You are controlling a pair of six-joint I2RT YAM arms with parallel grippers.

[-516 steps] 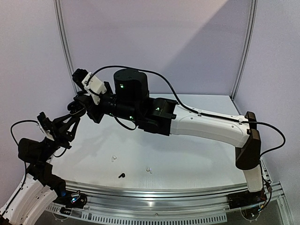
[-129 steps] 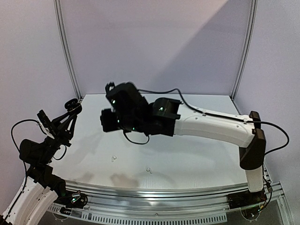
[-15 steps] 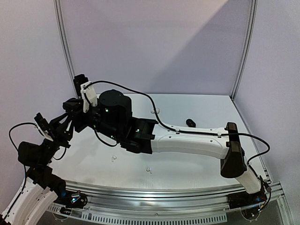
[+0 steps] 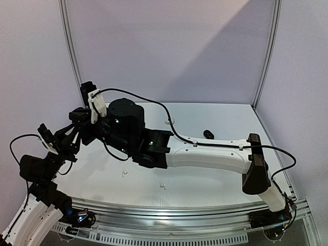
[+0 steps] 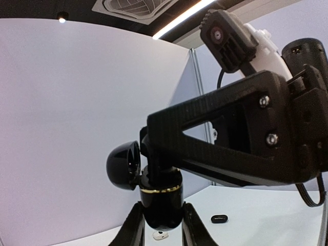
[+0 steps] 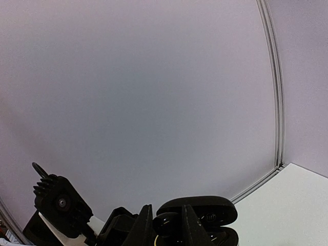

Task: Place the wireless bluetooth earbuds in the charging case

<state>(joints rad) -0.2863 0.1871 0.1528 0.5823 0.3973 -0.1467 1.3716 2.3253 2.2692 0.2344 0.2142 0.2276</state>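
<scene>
earbuds [image 4: 123, 173], white, are seen on the bench [image 4: 205, 187] toward 7 o'clock. a black earbud [image 6: 165, 224] is pinched by the right end effector [image 6: 166, 210] at the open case [image 5: 159, 192], clamped by the left end effector [image 5: 162, 218].

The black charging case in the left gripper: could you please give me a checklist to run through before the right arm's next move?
1. Left gripper clamped on the black charging case, held off the table: ok.
2. Case lid swung open: ok.
3. Right gripper down at the case's open mouth: ok.
4. Earbud between the right fingers: cannot tell, too dark.
5. Earbud seated in its pocket: cannot tell, the fingers hide it.
6. Two white earbuds lying on the table, apart from both arms: ok.
</scene>
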